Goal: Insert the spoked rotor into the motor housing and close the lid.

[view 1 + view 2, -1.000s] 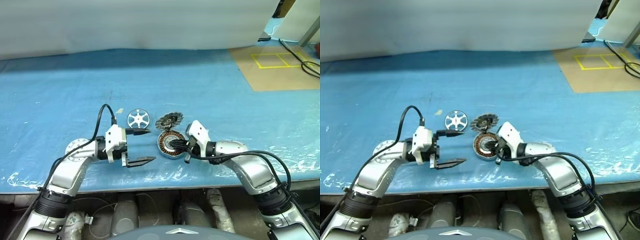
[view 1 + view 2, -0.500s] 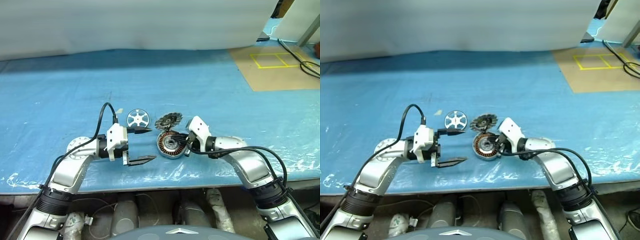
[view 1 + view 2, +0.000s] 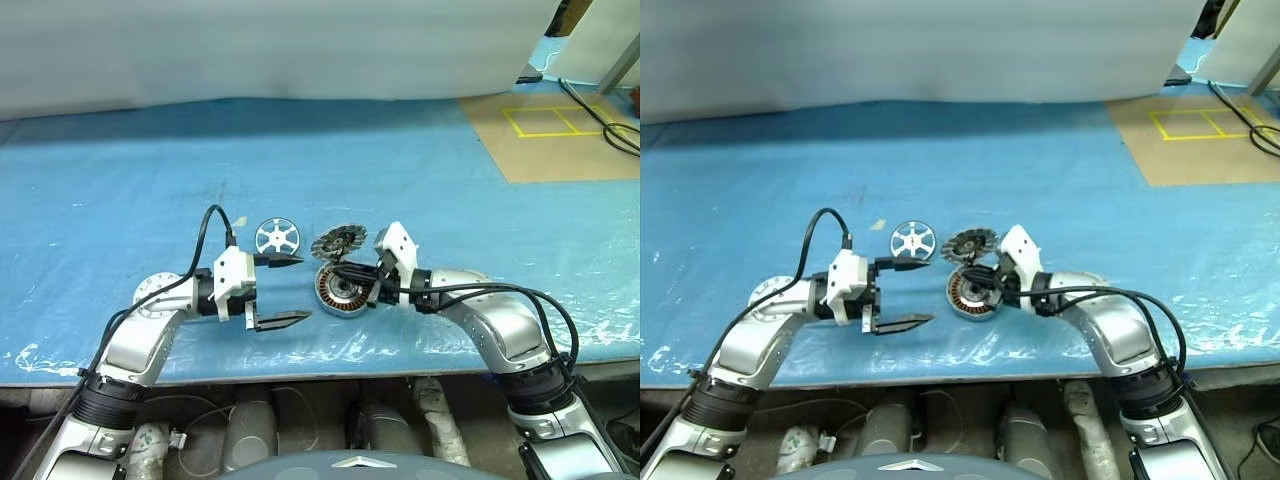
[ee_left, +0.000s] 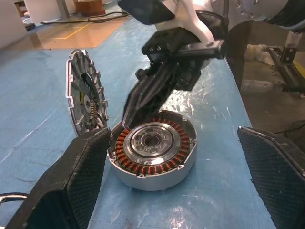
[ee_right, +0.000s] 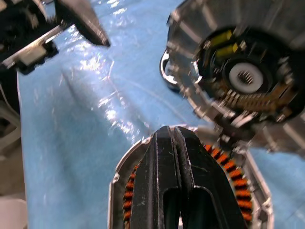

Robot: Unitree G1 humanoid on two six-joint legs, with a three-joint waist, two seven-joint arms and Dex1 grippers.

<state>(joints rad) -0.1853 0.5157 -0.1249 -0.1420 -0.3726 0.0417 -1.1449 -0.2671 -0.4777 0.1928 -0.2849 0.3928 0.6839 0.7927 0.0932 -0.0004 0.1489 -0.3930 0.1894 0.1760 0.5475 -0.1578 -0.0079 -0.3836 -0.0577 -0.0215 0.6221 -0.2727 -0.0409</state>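
Note:
The motor housing (image 3: 342, 290), with copper windings showing, lies open side up on the blue table. Just beyond it the lid (image 3: 338, 241) stands tilted on edge, its dark finned face (image 4: 86, 102) turned toward the housing. The spoked rotor (image 3: 277, 237) lies flat to the lid's left. My right gripper (image 3: 340, 270) is shut with nothing in it, and its fingers (image 5: 172, 162) reach over the housing's far rim to the lid's lower edge. Whether they touch the lid I cannot tell. Left of the housing my left gripper (image 3: 295, 291) is open, level and pointed at it.
The blue plastic-covered table (image 3: 150, 180) runs wide to both sides, its front edge (image 3: 320, 362) close below the arms. A white sheet (image 3: 280, 50) hangs behind. At the back right is a brown tabletop patch with a yellow taped square (image 3: 545, 120) and black cables (image 3: 612, 130).
My right wrist has rolled and risen slightly. Its shut fingers have lifted a little but stayed roughly over the housing. The left arm has kept still.

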